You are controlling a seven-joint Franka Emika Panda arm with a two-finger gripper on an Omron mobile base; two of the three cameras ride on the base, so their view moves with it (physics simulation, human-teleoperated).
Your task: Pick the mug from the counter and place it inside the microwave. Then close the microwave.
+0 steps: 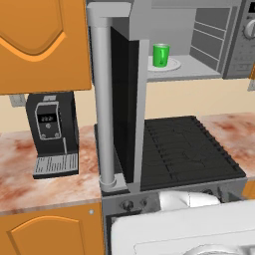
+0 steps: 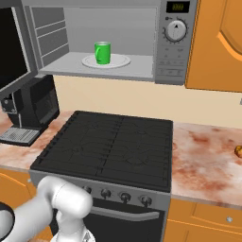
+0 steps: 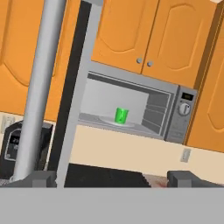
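mug [image 2: 102,52] upright on turntable plate [image 2: 122,61], microwave [image 2: 177,42] door open.

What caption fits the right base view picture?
Green mug sits on the plate inside the open microwave above the stove.

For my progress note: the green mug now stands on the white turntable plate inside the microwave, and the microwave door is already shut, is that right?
Not quite: the microwave door is wide open, as the left base view shows. The green mug does stand on the turntable plate inside.
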